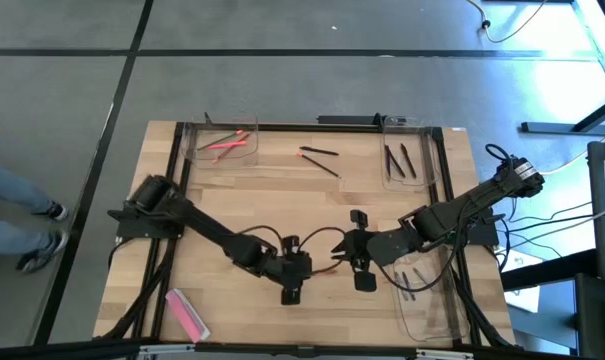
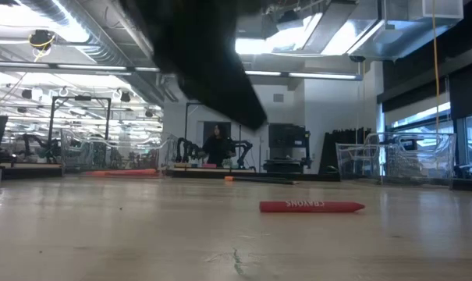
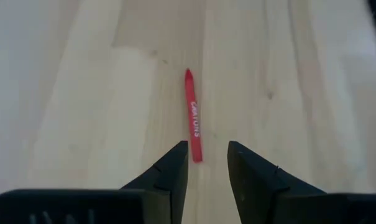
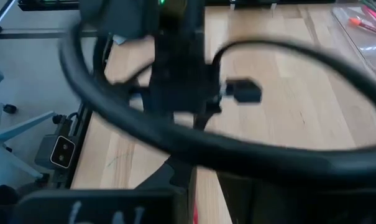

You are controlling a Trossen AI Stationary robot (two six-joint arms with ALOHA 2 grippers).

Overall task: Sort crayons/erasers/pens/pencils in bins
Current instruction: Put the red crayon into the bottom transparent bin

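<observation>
— What's your left gripper (image 3: 207, 165) doing?

— Fingers parted, nothing between them; the near end of a red crayon (image 3: 192, 118) lies on the table (image 3: 312, 93) just ahead of the gap.

— How will it handle?

— Light, stiff, waxy, I'd guess (it may roll or snap). I'd pinch it mid-length. The right gripper (image 1: 362, 262) hovers nearby; I can't tell its fingers.

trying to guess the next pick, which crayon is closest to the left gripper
The lone red crayon lying on bare table just ahead of the open left gripper. Some other items already lie in the bins.
</observation>
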